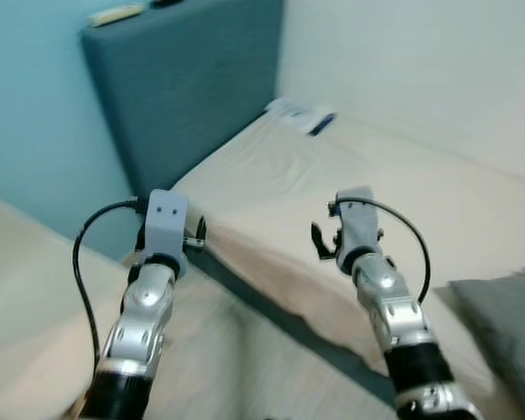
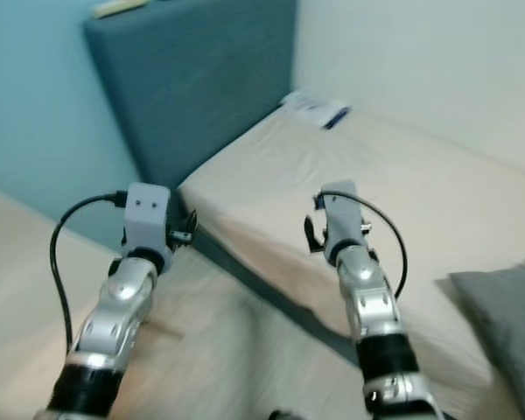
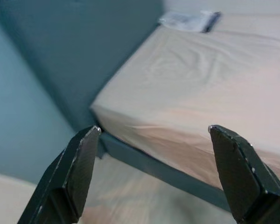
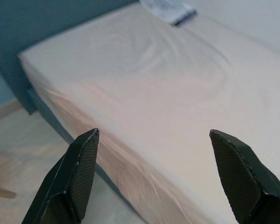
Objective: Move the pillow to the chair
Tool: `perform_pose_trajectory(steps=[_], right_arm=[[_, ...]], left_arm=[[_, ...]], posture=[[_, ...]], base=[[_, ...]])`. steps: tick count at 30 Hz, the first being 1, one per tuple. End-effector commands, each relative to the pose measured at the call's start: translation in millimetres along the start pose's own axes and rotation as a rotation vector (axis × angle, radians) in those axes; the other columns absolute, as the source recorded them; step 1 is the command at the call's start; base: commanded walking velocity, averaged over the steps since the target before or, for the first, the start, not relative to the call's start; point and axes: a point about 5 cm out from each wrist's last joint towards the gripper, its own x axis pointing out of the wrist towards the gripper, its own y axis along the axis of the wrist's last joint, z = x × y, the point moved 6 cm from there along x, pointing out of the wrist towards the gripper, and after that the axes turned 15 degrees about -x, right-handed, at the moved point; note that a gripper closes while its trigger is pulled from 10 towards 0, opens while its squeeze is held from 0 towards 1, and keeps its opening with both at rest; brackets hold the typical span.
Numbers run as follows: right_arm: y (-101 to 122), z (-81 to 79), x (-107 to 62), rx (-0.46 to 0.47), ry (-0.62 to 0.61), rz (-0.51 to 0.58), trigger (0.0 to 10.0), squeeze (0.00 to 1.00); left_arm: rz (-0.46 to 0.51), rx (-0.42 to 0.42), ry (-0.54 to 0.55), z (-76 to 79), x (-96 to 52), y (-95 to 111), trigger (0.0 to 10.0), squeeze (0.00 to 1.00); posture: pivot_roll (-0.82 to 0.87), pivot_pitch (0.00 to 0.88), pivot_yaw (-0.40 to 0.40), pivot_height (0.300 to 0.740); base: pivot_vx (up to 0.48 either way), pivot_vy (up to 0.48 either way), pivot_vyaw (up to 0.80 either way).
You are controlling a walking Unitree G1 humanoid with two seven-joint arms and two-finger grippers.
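Left eye view gave me the room from my left across to my right: a pale blue wall (image 1: 31,105), then the dark blue-grey headboard (image 1: 192,79) with a small pale object (image 1: 115,14) lying on its top edge, too blurred for me to name. Beside it ran the bed (image 1: 350,192), covered in a cream sheet and standing against a white wall (image 1: 420,61). Near the head of the bed, close to the white wall, lay a small white and dark blue item (image 1: 302,115) that I could not identify.

My left gripper (image 3: 151,175) was raised in front of me over the light wooden floor (image 1: 219,350), just off the bed's near corner, its fingers (image 3: 79,170) spread wide with nothing between them. A black cable (image 1: 83,262) looped from that wrist.

My right gripper (image 4: 154,177) was raised above the near edge of the mattress, likewise spread apart and holding nothing, pointing out across the sheet. The dark bed frame (image 3: 163,170) showed below the sheet's hem.

Farthest to my right, the grey pillow (image 1: 503,328) lay on the bed at the frame's edge, well apart from both grippers and only partly visible.
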Motion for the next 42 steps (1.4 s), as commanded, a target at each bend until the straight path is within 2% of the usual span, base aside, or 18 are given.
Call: perform_pose_trajectory(steps=[1,8,37,42], right_arm=[[-1.7,-0.9,-0.8,0.006,0.001,-0.005,10.0,0.00],[-0.7,-0.5,-0.8,0.006,-0.002,0.000,10.0,0.00],[-1.5,0.4,-0.5,0.003,-0.001,-0.002,10.0,0.00],[1.0,0.2,0.5,-0.008,-0.005,0.013,10.0,0.00]], left_arm=[[-0.036,-0.012,0.010,-4.1,-1.9,-11.4,10.0,0.00],[-0.057,-0.002,0.012,-6.9,-2.9,-19.4,10.0,0.00],[-0.047,-0.010,-0.007,-0.9,-1.6,-17.4,10.0,0.00],[-0.045,-0.038,-0.012,-0.1,-2.5,-17.4,10.0,0.00]], posture=[[-0.01,0.112,0.001,0.740],[-0.01,0.106,0.006,0.740],[-0.01,0.103,0.002,0.740],[-0.01,0.108,-0.001,0.740]], base=[[0.000,0.000,-0.80],[0.000,0.000,-0.80],[0.000,0.000,-0.80],[0.000,0.000,-0.12]])
